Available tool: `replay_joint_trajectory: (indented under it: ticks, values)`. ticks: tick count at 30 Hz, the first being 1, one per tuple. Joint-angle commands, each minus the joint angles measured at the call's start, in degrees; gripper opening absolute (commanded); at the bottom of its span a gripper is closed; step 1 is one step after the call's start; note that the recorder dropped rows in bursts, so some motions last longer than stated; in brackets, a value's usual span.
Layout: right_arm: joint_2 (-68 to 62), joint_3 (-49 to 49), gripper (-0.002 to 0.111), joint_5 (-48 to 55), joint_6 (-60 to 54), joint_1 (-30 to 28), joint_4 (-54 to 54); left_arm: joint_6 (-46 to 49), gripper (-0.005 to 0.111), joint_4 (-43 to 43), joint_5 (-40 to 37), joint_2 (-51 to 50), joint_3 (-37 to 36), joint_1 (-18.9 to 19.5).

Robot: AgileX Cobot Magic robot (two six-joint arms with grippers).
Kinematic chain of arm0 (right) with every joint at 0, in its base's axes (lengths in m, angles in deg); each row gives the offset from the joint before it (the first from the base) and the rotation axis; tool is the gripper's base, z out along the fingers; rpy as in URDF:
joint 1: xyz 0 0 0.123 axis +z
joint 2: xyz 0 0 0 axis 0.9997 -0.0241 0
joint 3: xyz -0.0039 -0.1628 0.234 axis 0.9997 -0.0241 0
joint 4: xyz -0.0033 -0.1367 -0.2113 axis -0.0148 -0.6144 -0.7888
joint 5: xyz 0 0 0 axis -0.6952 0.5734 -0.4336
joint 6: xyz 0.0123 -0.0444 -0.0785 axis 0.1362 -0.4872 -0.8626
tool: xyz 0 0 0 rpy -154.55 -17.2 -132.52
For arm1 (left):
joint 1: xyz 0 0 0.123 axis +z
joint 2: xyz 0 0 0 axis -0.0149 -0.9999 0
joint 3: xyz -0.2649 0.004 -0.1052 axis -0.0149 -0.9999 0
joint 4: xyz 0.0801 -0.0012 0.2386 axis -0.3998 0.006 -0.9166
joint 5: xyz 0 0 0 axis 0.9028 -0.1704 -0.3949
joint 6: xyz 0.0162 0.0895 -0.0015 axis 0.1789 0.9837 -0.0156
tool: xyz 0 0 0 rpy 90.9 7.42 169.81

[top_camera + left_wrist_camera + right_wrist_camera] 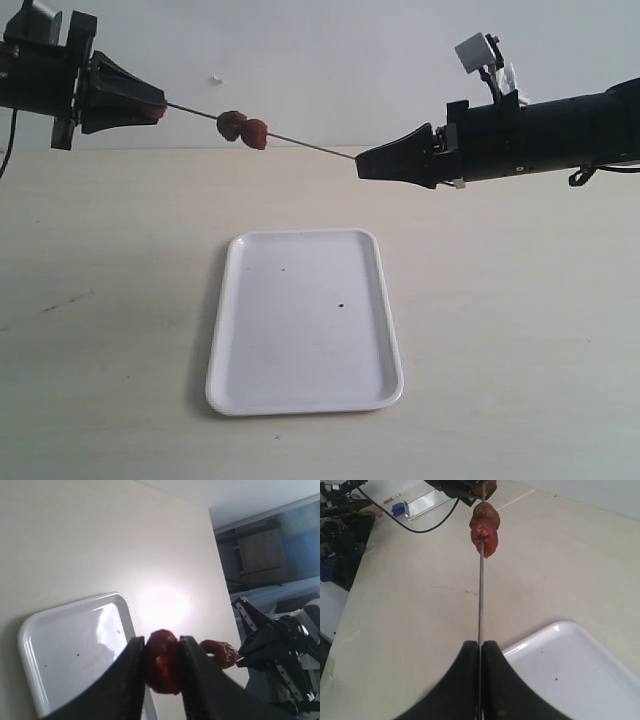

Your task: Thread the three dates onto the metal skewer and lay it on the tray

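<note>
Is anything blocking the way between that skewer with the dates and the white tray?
Nothing visible does. The skewer hangs in open air above the table, and the tray holds only tiny dark specks.

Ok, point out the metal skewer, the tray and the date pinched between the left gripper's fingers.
metal skewer (481,600), right wrist view, bare middle of the shaft.
tray (300,350), exterior view, bare white floor.
pinched date (162,662), left wrist view, centre of the fruit.
</note>
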Motion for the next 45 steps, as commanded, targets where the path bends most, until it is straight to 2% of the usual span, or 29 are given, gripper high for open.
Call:
replay_joint_trajectory:
  ticks: [1,12,34,45]
  values:
    - [0.05,0.43,0.000,0.61,-0.68,-0.28,0.91,0.42,0.024,2.70,-0.08,0.15,0.03,-0.42]
    - [0.05,0.43,0.000,0.61,-1.11,-0.95,1.01,0.79,0.024,3.13,-0.08,0.15,0.03,1.61]
    - [0.05,0.43,0.000,0.61,-1.11,-0.82,1.14,1.37,0.024,3.70,-0.08,0.15,0.03,-2.26]
    - [0.05,0.43,0.000,0.61,-1.38,-0.14,1.38,1.50,0.024,3.70,-0.08,0.15,0.03,-2.25]
